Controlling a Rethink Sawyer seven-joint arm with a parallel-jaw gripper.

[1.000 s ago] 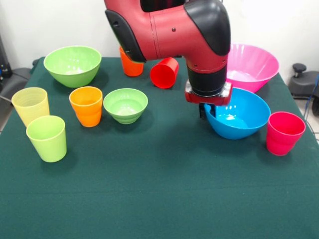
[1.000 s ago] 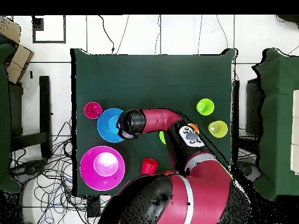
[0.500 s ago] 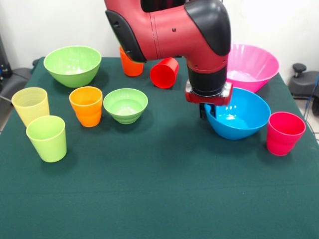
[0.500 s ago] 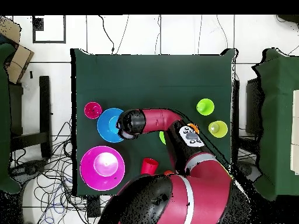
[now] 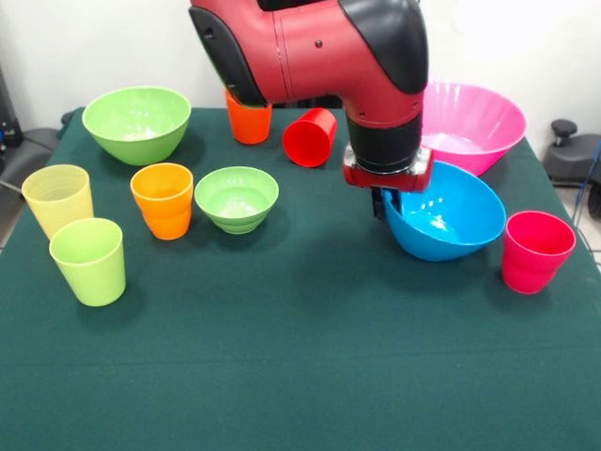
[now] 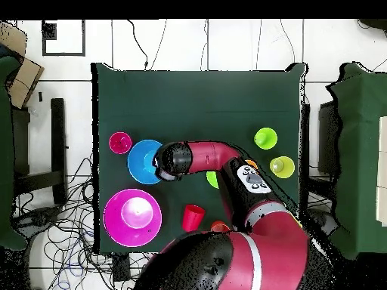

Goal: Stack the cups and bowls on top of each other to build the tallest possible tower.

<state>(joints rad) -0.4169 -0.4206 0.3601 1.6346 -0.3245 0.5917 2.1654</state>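
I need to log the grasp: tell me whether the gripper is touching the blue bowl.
Touching. In the front view the gripper sits on the near-left rim of the blue bowl, which tilts off the cloth.

A robotics lab: a red and black robot arm [image 5: 329, 56] stands at a table covered in dark green cloth [image 5: 300, 376], on a white tiled floor [image 6: 212, 45] with loose black cables [image 6: 64, 234] trailing beside the table's edge.

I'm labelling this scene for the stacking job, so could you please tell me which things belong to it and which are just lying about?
Job:
blue bowl at the gripper
pink bowl
two green bowls
six cups

Lying about:
cables on the floor
chair beside the table
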